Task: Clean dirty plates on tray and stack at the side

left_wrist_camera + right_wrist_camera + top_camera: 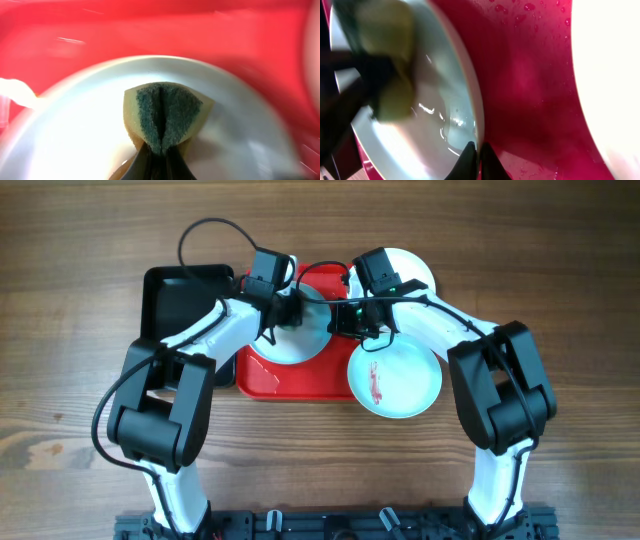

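**Risks.** The left gripper is clamped on a folded sponge, soft yellow face down on the centre plate. The right gripper is closed narrow at that plate's rim and appears to pinch it, though the contact itself is partly hidden.
- If that pinch is shallow, sponge pressure could spin or skate the plate. The red tray shows water droplets in the right wrist view, so its floor is probably slick.
- The two grippers work close together over one small plate, so a wide wiping stroke risks finger-to-finger contact.
- The streaked plate overhangs the tray's right front rim, partly over the desk. It may sit tilted, and a nudge from the right arm could tip or slide it.

**Containers.**
- The red tray carries the centre plate fully and the streaked plate in part. A red sauce smear lies inside the latter.
- The centre plate looks wet and shows no sauce where visible.
- A white plate lies at the tray's far right corner, half hidden by the right arm.
- The black tray, on the left, shows nothing inside where visible.
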Robot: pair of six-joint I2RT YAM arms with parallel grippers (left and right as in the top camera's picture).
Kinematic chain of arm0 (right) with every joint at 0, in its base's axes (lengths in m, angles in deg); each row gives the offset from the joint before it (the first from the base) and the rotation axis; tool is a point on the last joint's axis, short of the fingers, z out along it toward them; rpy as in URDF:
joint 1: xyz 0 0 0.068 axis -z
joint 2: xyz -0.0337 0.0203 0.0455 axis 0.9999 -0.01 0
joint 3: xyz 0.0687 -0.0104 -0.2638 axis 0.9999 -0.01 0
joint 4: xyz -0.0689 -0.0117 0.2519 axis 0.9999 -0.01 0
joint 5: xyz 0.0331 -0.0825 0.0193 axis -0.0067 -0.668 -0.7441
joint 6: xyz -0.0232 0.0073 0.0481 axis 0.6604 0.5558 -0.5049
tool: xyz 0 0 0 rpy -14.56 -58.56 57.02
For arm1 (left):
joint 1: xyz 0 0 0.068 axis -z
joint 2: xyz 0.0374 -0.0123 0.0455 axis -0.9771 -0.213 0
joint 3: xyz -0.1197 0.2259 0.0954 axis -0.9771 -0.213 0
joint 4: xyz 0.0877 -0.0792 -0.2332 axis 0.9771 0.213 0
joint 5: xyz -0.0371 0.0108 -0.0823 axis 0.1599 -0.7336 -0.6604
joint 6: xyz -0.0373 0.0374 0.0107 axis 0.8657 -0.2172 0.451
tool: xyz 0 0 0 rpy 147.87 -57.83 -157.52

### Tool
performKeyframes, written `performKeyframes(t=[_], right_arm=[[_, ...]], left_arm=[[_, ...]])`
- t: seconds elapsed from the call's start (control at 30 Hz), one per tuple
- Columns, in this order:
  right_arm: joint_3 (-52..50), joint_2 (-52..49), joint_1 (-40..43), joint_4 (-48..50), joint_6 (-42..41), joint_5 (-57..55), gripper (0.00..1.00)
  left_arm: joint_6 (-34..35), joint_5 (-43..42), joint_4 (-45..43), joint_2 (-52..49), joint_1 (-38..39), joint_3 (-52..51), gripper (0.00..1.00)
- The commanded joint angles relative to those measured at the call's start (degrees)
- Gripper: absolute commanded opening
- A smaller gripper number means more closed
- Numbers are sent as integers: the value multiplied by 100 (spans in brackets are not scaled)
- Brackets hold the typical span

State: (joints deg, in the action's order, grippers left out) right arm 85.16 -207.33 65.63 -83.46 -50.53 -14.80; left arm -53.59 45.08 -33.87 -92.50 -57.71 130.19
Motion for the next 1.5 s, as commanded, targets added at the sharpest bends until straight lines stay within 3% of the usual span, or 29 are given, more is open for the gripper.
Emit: performKeyframes(t=[0.0,0.23,0.37,0.47,0.67,0.8,0.93,1.2,1.33,1.47], right_arm=[[-11,-136,-42,-55,166,-48,4],[-11,-136,-42,-52,164,-48,4],[-11,-136,-42,-57,168,-46,4],[-11,-136,-42,-66,168,-48,4],[-11,-136,-42,-68,170,-48,4],[-11,-136,-42,-92,170,-55,4],[-11,-136,-42,-142,168,-52,4],[-11,-136,-42,-264,168,-50,4],[-11,-136,-42,-249,170,-50,4],[-11,-136,-42,-238,168,-48,5]], left_arm=[[-605,-1759,380,-151,63,-57,4],[-1062,-1939,1698,-151,48,-57,4],[-892,-1716,2041,-151,-72,-57,4],[-173,-667,2155,-151,-164,-57,4],[1493,2321,2205,-151,-162,-57,4],[2052,3241,2039,-151,-136,-55,4],[2050,3167,2004,-105,-136,131,4],[1998,2103,3283,422,-136,1683,4],[1521,1491,3875,660,-136,2553,4],[1331,1062,4107,798,-179,2704,4]])
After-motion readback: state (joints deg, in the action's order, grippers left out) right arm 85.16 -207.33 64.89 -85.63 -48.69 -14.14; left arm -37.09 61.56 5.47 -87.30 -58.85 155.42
